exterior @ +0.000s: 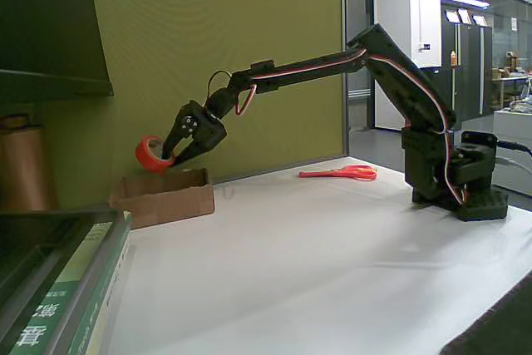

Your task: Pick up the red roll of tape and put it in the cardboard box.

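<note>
Green-spined books [79, 297] at near table [316, 263] edge. Gripper [173, 158] clamped on red roll of tape [150, 154]. Cardboard box [163, 195] just below gripper; scissors [339, 173] well apart, rightward.

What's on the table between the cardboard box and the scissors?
Nothing: fixed view shows bare white table between cardboard box and scissors.
</note>
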### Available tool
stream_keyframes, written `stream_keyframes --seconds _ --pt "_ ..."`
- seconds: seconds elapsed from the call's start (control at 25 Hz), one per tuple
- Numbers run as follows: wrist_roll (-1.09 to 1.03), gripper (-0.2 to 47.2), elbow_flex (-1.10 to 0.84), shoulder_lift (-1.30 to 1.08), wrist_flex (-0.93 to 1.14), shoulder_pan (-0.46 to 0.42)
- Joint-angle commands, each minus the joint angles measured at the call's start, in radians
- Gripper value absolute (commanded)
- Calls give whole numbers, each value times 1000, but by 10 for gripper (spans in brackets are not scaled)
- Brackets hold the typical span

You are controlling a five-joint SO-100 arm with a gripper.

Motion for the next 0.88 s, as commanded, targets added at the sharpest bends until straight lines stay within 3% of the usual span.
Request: stream_keyframes --seconds 0.0,0.84 --pt "-25 1 -48 12 3 12" --pt "-41 1 -57 -52 21 8"
